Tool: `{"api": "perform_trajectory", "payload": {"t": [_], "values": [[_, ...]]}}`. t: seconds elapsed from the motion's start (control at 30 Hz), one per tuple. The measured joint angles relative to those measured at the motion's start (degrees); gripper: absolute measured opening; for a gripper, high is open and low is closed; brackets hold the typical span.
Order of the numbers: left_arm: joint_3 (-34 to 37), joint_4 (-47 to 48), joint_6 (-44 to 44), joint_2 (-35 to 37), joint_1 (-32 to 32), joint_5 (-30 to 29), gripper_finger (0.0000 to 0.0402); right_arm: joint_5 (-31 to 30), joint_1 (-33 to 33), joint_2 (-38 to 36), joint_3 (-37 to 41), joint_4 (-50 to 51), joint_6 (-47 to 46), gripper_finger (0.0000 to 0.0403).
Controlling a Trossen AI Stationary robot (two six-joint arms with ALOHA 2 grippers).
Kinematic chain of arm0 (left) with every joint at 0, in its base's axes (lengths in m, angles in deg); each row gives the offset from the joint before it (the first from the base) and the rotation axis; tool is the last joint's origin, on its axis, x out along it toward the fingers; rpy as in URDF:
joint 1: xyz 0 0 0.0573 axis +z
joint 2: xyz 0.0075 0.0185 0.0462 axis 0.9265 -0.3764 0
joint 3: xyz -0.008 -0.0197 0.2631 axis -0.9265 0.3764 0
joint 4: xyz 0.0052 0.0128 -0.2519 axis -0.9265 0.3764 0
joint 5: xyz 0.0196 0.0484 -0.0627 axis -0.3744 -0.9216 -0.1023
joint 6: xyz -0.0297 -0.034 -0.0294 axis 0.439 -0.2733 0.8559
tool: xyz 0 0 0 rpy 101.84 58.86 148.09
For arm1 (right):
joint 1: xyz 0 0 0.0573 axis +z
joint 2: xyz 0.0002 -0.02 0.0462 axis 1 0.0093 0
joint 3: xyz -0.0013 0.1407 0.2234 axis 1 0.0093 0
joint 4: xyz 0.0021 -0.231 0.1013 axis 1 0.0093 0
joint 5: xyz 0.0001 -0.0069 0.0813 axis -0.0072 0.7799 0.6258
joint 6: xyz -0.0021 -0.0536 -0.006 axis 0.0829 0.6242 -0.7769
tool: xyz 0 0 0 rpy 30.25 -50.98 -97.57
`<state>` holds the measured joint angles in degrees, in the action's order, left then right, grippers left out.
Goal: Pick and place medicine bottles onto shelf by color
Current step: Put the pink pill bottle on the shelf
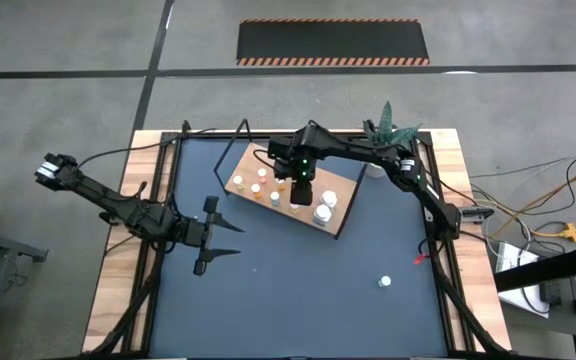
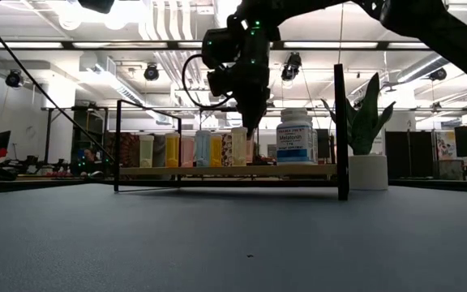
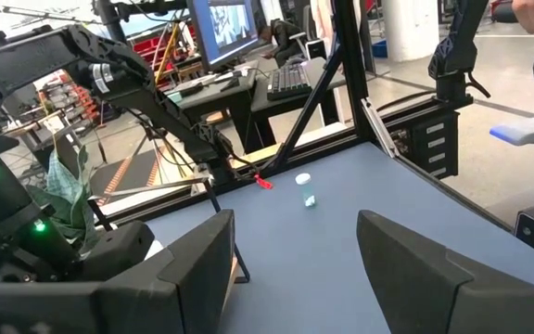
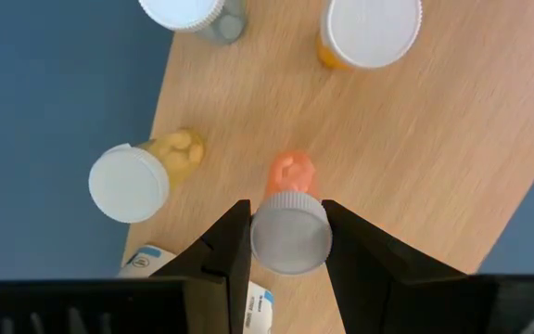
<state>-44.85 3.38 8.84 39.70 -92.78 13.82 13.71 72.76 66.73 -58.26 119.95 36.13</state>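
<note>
The shelf (image 1: pixel 343 190), a light-brown board in a thin black frame, lies at the table's far middle with several medicine bottles (image 1: pixel 258 183) standing on it and two bigger white ones (image 1: pixel 325 205) at its right end. My right gripper (image 4: pixel 287 218) points down over the board, shut on a pink medicine bottle (image 4: pixel 290 176). A yellowish bottle (image 4: pixel 146 172) stands just beside it. One small bottle (image 1: pixel 385 282) stands alone on the blue tabletop near the right edge. My left gripper (image 1: pixel 230 238) waits open at the table's left, level, with nothing between its fingers. My right gripper pinches the pink bottle's white cap (image 4: pixel 290 243) between its two fingers (image 4: pixel 225 246), one on each side. The fingers come from above, pointing steeply down. The bottle hangs below them, roughly upright, over the board (image 4: pixel 415 167); whether its bottom touches the wood I cannot tell.
A green plant in a white pot (image 2: pixel 369 172) stands at the far right beside the shelf's black post (image 2: pixel 340 130). The big labelled white bottle (image 2: pixel 296 138) stands close to my right gripper. Open blue tabletop (image 1: pixel 298 290) spreads across the near half.
</note>
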Motion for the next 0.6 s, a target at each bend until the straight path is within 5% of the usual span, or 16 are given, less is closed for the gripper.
{"api": "perform_trajectory", "payload": {"t": [0.6], "values": [[0.00, 0.00, 0.04, 0.00, 0.02, 0.00, 0.0212, -0.15, -0.09, 0.05, 0.11, -1.49, -1.88, 0.0109]]}}
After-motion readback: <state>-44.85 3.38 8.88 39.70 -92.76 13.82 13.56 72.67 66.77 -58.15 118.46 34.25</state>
